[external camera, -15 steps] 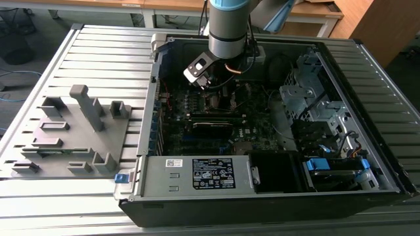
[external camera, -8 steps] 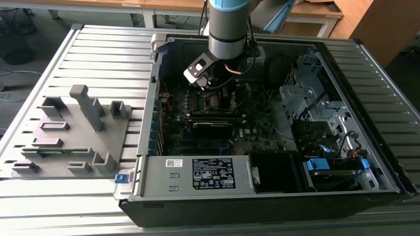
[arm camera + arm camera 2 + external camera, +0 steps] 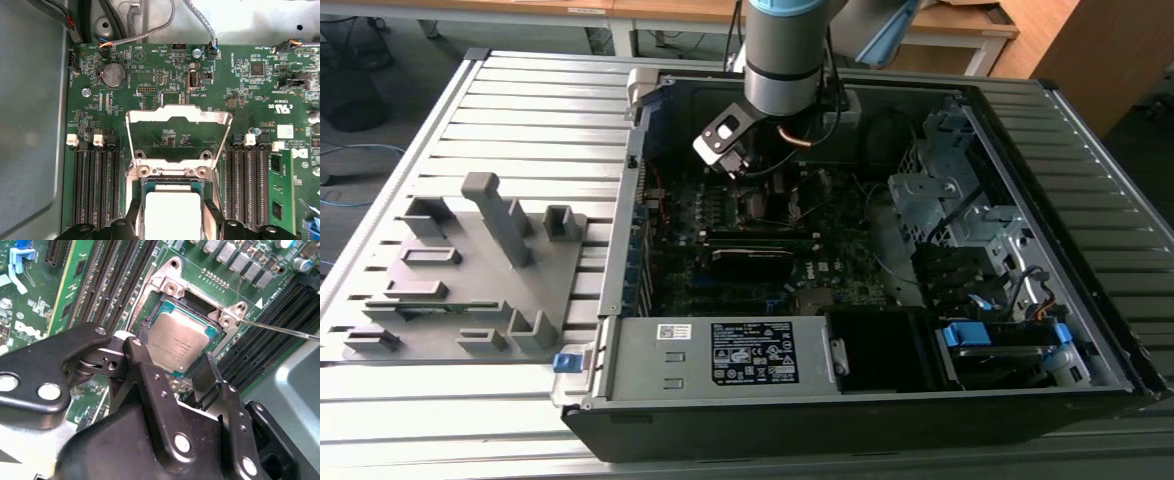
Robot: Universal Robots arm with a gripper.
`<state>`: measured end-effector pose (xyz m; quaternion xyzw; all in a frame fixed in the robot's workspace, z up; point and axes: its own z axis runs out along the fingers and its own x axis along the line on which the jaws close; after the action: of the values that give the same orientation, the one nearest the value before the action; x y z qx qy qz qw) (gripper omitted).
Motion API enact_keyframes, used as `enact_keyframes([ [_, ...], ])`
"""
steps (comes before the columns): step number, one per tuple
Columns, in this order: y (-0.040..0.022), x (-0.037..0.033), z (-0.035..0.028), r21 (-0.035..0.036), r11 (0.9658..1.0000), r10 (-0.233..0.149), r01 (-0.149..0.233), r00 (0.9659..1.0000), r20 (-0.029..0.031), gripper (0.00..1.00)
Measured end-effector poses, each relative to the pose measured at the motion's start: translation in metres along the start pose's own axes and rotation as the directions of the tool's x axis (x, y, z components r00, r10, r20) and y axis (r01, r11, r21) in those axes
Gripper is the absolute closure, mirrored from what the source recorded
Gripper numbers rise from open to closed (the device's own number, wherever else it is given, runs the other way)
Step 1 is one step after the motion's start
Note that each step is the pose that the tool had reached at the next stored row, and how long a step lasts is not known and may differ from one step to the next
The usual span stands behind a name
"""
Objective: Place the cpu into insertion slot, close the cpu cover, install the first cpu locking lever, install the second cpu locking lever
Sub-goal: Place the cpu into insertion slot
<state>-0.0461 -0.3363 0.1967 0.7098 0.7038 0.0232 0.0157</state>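
Observation:
The cpu (image 3: 181, 339) is a square chip with a silver top, lying level in the insertion slot (image 3: 169, 288), whose silvery rim frames it. My gripper (image 3: 175, 351) straddles the chip, with one black finger beside each of two opposite edges; it is part open around it. The first wrist view shows the same: the cpu (image 3: 172, 214) sits between the fingers (image 3: 135, 212), just below the slot's rim (image 3: 170, 171). The cpu cover (image 3: 177, 116) stands flipped open beyond the slot. A thin locking lever (image 3: 280, 329) sticks out sideways, unlatched. In the exterior view my gripper (image 3: 744, 168) hangs over the motherboard.
Long black memory slots (image 3: 95, 185) flank the socket on both sides. The computer case (image 3: 630, 230) walls, drive bays (image 3: 961, 215) and power supply (image 3: 754, 352) ring the board. Cables (image 3: 150, 27) run past the board's edge. A grey fixture plate (image 3: 460, 270) lies on the exterior view's left.

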Motion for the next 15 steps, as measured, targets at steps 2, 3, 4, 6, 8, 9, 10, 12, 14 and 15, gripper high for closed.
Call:
enact_keyframes([
  [2, 0.0002, 0.0000, -0.0034, 0.0001, 1.0000, 0.000, 0.000, 1.0000, 0.0001, 0.40],
  [3, 0.0003, 0.0000, -0.0051, 0.0001, 1.0000, 0.000, 0.000, 1.0000, 0.0002, 0.40],
  [4, 0.0003, 0.0000, -0.0060, 0.0001, 1.0000, 0.000, 0.000, 1.0000, 0.0002, 0.40],
  [6, 0.0004, 0.0001, -0.0061, -0.0001, 1.0000, 0.000, 0.000, 1.0000, -0.0001, 0.40],
  [8, 0.0004, 0.0001, -0.0063, -0.0001, 1.0000, 0.000, 0.000, 1.0000, -0.0001, 0.40],
  [9, 0.0004, 0.0001, -0.0064, 0.0000, 1.0000, 0.000, 0.000, 1.0000, 0.0000, 0.40],
  [10, 0.0004, 0.0001, -0.0064, 0.0000, 1.0000, 0.000, 0.000, 1.0000, 0.0001, 0.40],
  [12, 0.0004, 0.0001, -0.0065, 0.0000, 1.0000, 0.000, 0.000, 1.0000, 0.0000, 0.40],
  [14, 0.0004, 0.0001, -0.0066, 0.0000, 1.0000, 0.000, 0.000, 1.0000, 0.0001, 0.42],
  [15, 0.0004, 0.0001, -0.0066, 0.0000, 1.0000, 0.000, 0.000, 1.0000, 0.0000, 0.48],
])
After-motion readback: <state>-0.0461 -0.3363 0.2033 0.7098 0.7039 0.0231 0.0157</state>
